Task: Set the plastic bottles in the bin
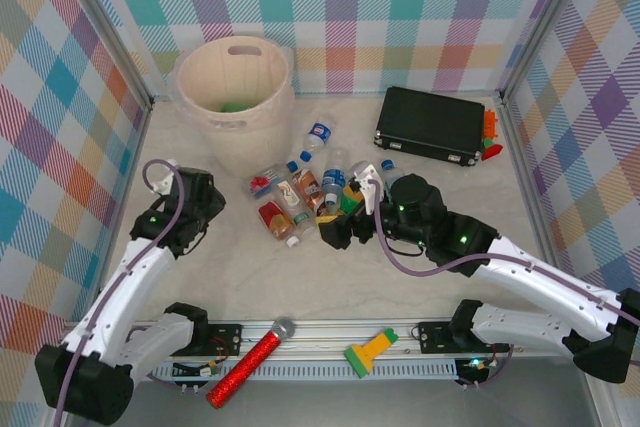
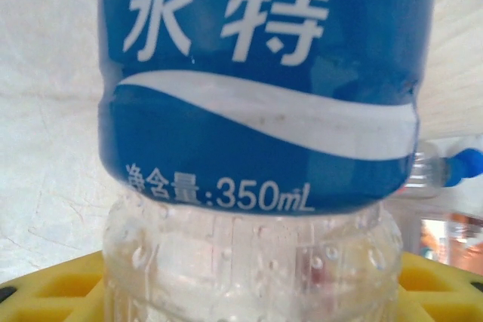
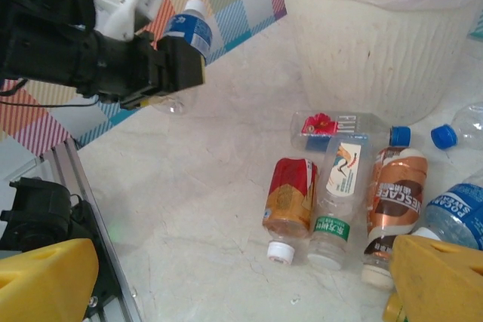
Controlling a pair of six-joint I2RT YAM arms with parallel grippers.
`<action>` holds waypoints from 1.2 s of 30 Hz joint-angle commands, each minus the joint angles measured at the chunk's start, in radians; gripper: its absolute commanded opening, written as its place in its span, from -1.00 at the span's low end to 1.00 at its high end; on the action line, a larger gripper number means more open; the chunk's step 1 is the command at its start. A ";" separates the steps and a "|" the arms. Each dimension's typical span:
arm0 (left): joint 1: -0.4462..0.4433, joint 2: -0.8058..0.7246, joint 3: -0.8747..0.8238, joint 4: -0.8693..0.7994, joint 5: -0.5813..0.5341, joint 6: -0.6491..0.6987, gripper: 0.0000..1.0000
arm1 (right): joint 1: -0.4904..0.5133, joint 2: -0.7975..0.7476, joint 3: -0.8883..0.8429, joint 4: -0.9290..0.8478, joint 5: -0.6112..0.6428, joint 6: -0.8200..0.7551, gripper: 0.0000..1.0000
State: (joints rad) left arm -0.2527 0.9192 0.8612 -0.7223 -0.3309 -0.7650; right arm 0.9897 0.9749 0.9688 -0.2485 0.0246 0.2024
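My left gripper [image 2: 245, 292] is shut on a clear plastic bottle [image 2: 264, 96] with a blue label, its yellow fingers [image 2: 53, 288] on either side of the bottle's base. In the right wrist view that left gripper [image 3: 162, 65] holds the white-capped bottle [image 3: 189, 32] above the table, left of the bin [image 3: 377, 43]. The cream bin [image 1: 235, 97] stands at the far left with something green inside. Several bottles [image 1: 300, 197] lie in a heap mid-table: a red-labelled one [image 3: 290, 197], a clear one [image 3: 339, 201] and a brown-labelled one [image 3: 396, 201]. My right gripper [image 1: 340, 215] hovers open at the heap's right edge.
A flat black case [image 1: 430, 125] lies at the back right with orange and red items [image 1: 490, 137] beside it. A red glitter microphone [image 1: 250, 362] and a green-and-yellow tool [image 1: 368, 352] rest on the front rail. Plaid walls enclose the table.
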 commanded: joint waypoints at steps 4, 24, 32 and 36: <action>0.007 -0.011 0.196 -0.115 0.018 0.120 0.19 | 0.007 -0.064 0.019 0.119 0.028 -0.001 0.98; 0.000 0.411 0.796 -0.096 0.219 0.304 0.18 | 0.007 -0.155 -0.029 0.313 0.243 -0.071 0.98; 0.000 0.620 0.994 -0.067 0.218 0.362 0.19 | 0.007 -0.153 -0.016 0.280 0.259 -0.078 0.98; 0.001 0.726 1.098 -0.069 0.209 0.388 0.20 | 0.007 -0.153 -0.005 0.259 0.261 -0.079 0.98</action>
State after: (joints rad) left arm -0.2539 1.6043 1.8889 -0.8097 -0.1204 -0.4213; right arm 0.9897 0.8276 0.9260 0.0124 0.2684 0.1406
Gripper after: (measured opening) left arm 0.600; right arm 0.989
